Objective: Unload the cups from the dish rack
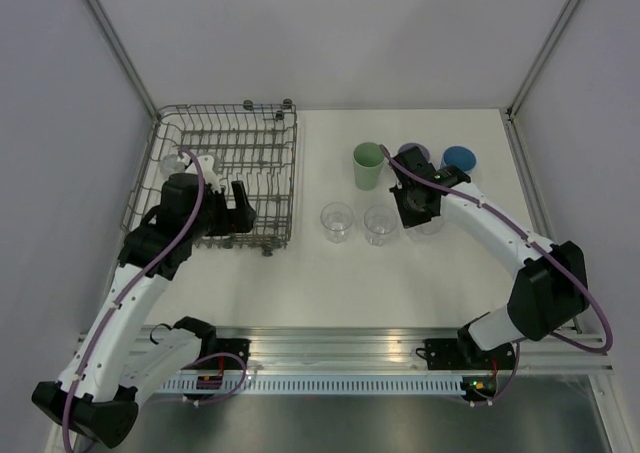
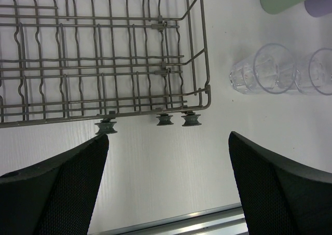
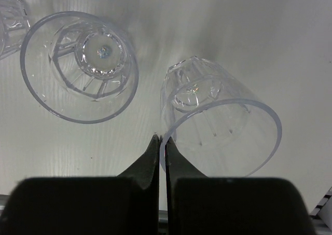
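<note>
So, nearest in, the right gripper [image 3: 161, 143] looks pinched shut on the rim wall of a clear cup [image 3: 223, 126] out on the table [image 1: 400, 293]. That seems a sensible hold for something this light, stiff and slick, while the left gripper [image 2: 168, 188] hangs wide open over the near corner of the dish rack [image 1: 289, 168]. Further back, one last clear tumbler [image 1: 174, 164] sits in the rack, half lost behind wire and the arm's cable [image 1: 200, 188].
</note>
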Robot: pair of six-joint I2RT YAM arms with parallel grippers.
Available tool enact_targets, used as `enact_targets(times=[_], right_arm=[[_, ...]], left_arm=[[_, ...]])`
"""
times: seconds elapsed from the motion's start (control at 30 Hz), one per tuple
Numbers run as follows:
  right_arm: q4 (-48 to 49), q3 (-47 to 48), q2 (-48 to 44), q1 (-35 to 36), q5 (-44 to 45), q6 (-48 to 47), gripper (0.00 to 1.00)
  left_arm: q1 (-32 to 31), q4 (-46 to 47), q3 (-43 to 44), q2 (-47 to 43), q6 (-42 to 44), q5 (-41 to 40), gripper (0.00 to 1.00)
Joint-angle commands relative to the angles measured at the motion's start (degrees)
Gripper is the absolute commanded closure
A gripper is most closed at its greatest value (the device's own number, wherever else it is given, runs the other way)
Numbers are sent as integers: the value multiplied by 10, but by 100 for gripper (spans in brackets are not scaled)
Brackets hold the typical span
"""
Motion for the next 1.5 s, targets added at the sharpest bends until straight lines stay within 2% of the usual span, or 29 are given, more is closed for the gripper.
enact_targets(times=[0.0, 0.27, 0.43, 0.83, 1.0, 1.3, 1.37, 1.4, 1.43, 1.47], right_arm=[[31, -7, 21, -6, -13, -10, 100], [52, -32, 51, -11, -6, -10, 100], [64, -41, 52, -14, -15, -17, 93], [71, -25, 65, -16, -22, -23, 93], [69, -26, 62, -16, -20, -26, 83], [41, -8, 15, -16, 1, -21, 72], [32, 3, -5, -16, 1, -21, 61], [25, 5, -12, -16, 1, -21, 37], [22, 11, -20, -16, 1, -21, 3], [19, 13, -37, -16, 1, -21, 2]], left_arm=[[-1, 14, -7, -17, 25, -16, 0], [-1, 17, -6, -17, 25, -18, 0], [-1, 19, -4, -12, 25, -17, 0], [-1, 20, -8, -15, 25, -17, 0], [-1, 20, -6, -16, 26, -17, 0], [-1, 19, 1, -10, 21, -23, 0], [0, 16, 9, -2, 10, -31, 0], [0, 14, 14, 2, 6, -45, 0], [-1, 10, 19, 6, 0, -54, 1], [-1, 7, 30, 18, -15, -65, 0]])
